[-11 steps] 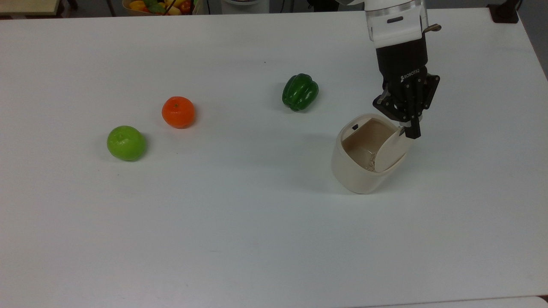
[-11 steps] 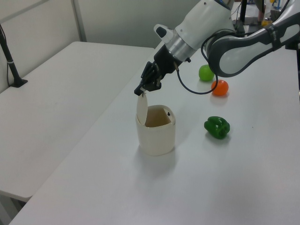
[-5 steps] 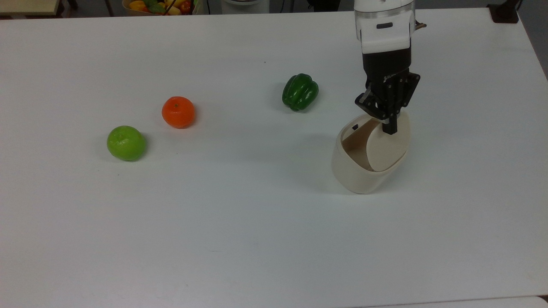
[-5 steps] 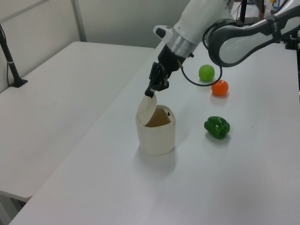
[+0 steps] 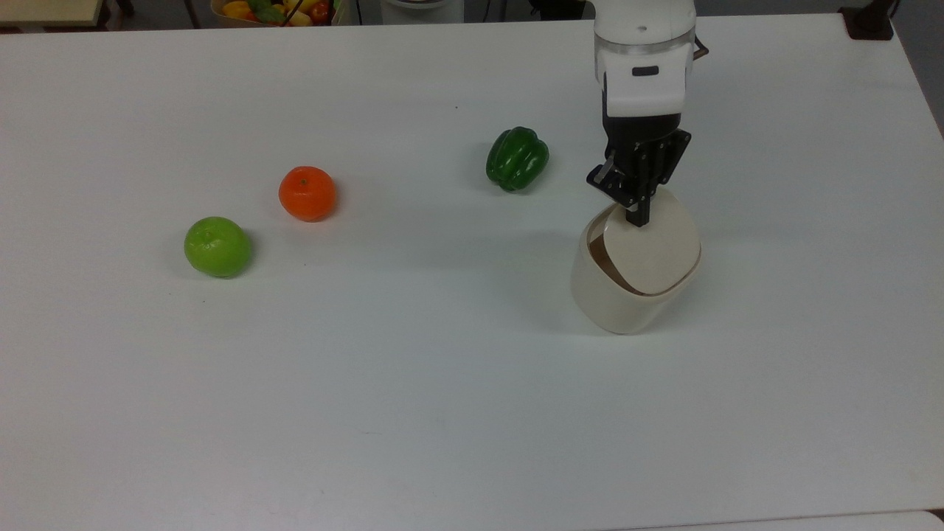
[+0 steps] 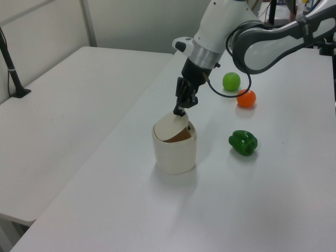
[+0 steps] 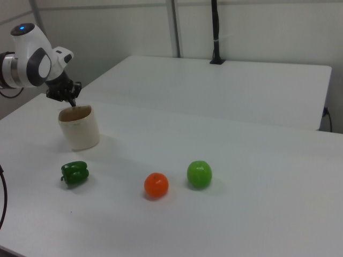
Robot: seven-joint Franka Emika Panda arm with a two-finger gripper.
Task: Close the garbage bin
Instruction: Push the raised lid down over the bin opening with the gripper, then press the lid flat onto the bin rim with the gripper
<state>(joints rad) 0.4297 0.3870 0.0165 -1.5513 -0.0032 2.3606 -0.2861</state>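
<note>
Gripper (image 5: 639, 214) fingers are pressed together, holding nothing, and their tip touches the lid (image 5: 653, 247) of the garbage bin (image 5: 633, 276), which stands right of the table's middle in the top view. The lid has come down from almost upright to a slant about halfway down; a clear gap remains, so closing is not yet finished.

Bright even overhead light, soft faint shadows, sharp focus, mild glare
</note>
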